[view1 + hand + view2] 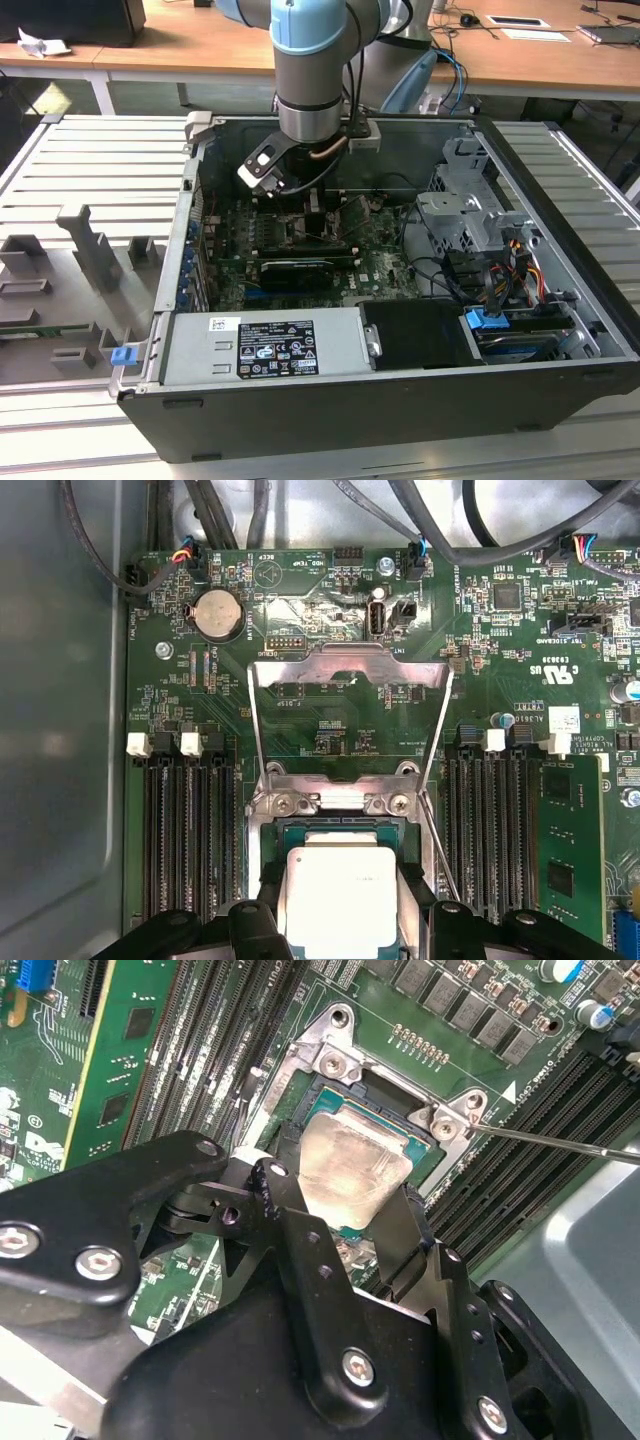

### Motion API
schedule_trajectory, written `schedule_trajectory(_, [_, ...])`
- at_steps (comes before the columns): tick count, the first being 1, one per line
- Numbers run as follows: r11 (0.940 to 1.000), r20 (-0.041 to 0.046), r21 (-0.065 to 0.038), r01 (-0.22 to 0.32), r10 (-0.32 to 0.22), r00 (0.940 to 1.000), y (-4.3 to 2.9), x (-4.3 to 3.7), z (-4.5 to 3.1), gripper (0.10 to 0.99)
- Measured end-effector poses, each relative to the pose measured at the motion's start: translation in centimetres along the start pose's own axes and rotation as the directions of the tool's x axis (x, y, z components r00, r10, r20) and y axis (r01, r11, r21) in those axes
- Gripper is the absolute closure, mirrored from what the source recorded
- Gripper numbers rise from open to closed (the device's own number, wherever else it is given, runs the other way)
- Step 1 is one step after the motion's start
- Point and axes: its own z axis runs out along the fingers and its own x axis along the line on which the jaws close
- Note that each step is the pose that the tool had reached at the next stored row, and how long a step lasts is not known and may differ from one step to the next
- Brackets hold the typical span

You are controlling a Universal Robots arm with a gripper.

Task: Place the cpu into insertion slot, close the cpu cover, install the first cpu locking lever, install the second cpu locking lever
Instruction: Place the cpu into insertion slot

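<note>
The cpu (340, 890), a pale silvery square chip, sits over the insertion slot (300, 826), a dark socket with a silver rim (335, 1055). My gripper (340, 910) is shut on the cpu (350, 1165), with one black finger (285, 1175) against each of two opposite edges. In the second wrist view the chip looks slightly tilted above the socket. The cpu cover (345, 662), a silver frame with a large window, stands swung open beyond the socket. A thin locking lever rod (560, 1143) sticks out beside the socket. In the exterior view my gripper (312, 205) reaches down into the open computer case.
Long black memory slots (190, 830) flank the socket on both sides. The case holds a grey power supply (265, 345), a drive cage (470, 215), cables and a black card (295, 270). Case walls (190, 200) close in the board.
</note>
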Motion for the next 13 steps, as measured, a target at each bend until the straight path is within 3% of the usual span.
schedule_trajectory(13, [1.0, -0.0014, -0.001, 0.0, 0.0, 1.0, 0.07, 0.02, 0.14, 0.557])
